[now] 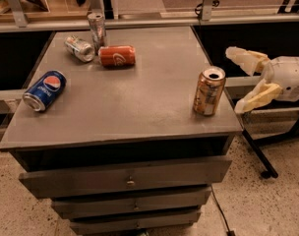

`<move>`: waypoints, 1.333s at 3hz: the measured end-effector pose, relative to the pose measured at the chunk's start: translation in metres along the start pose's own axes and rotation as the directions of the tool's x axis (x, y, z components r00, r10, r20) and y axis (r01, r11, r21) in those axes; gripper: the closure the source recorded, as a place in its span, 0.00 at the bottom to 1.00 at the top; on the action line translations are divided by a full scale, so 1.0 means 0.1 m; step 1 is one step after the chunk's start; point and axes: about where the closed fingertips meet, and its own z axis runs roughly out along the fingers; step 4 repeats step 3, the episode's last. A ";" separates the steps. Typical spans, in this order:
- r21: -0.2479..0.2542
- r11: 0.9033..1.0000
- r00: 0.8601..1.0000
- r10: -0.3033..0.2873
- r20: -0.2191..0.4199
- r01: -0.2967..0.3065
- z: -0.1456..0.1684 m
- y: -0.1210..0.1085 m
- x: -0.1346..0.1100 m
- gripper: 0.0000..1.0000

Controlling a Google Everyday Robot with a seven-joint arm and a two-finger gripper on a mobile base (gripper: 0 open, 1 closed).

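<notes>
While the bronze soda can (209,91) stands upright near the tabletop's (154,82) right front corner, the hand (235,81) hangs just beside it off the edge, released, fingers (248,59) spread wider than the can. Far left, a Pepsi can (44,90) lies on its side.

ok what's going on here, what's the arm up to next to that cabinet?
The robot's two-finger claw hangs open off the right edge of the grey metal drawer cabinet, holding nothing. Nearest to it is the gold-brown drink can, which stands upright and opened at the front right corner, apart from the claw. A blue Pepsi can lies on its side at the left edge. At the back left lie an orange-red can and a silver can, with an upright silver can behind them.
</notes>
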 end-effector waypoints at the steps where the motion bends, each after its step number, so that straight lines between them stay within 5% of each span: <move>1: 0.001 1.000 1.000 -0.001 -0.003 0.001 0.01 0.00 0.00 0.00; 2: 0.053 0.999 1.000 0.002 -0.023 -0.001 0.05 -0.03 -0.04 0.00; 4: 0.053 0.999 1.000 0.002 -0.023 -0.001 0.05 -0.03 -0.04 0.00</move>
